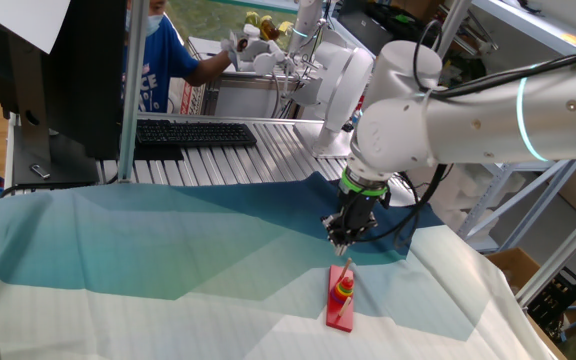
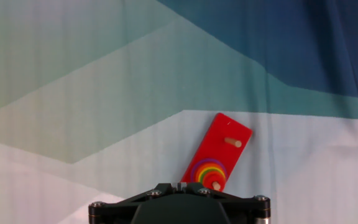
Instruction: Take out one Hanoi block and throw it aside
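A long flat red base board (image 1: 341, 303) lies on the cloth, and also shows in the hand view (image 2: 224, 142). In its middle stands a stack of coloured rings (image 2: 206, 172) on a peg. The small red Hanoi block (image 2: 209, 179) sits on top of that stack; in the fixed view (image 1: 345, 283) it is tiny. A bare wooden peg (image 2: 233, 142) stands further along the board. My gripper (image 1: 343, 250) hangs just above and behind the stack, apart from it. In the hand view my gripper (image 2: 180, 185) shows only a dark part of its body, and it is empty.
The table carries a blue, teal and white cloth (image 1: 168, 250). A black keyboard (image 1: 193, 133) and a monitor (image 1: 58, 70) stand at the back left. A person in blue (image 1: 158, 55) is behind the table. A metal frame post (image 1: 128, 90) rises at the left.
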`<state>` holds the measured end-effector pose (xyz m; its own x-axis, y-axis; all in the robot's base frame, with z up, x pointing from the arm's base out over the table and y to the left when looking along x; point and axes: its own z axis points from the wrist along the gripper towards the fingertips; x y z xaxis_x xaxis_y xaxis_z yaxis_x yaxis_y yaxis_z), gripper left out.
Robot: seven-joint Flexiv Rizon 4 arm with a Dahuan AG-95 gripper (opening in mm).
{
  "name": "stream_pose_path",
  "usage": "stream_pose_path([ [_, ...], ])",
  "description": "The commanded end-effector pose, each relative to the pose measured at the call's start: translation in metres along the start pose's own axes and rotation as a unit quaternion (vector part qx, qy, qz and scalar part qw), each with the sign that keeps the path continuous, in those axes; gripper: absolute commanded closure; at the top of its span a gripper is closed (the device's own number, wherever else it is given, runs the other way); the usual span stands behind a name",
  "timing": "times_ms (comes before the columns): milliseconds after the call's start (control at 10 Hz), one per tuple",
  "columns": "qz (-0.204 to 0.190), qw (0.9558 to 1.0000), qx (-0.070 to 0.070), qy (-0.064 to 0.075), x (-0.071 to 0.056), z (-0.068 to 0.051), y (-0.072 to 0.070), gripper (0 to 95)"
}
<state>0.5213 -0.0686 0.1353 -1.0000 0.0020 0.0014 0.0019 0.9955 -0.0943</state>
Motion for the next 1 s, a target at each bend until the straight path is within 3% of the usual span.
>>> stream_pose_path([
  [100,-0.008,0.9999,-0.01,-0.003,-0.0034,0.0036,-0.0032,95.0],
  [500,-0.006,0.9999,-0.015,0.003,-0.0044,0.0043,-0.0047,95.0],
  [800,0.002,0.9991,-0.041,0.009,-0.0046,0.0053,-0.0041,95.0],
  [1000,0.008,0.9989,-0.044,0.009,-0.007,0.0025,0.0012,95.0],
])
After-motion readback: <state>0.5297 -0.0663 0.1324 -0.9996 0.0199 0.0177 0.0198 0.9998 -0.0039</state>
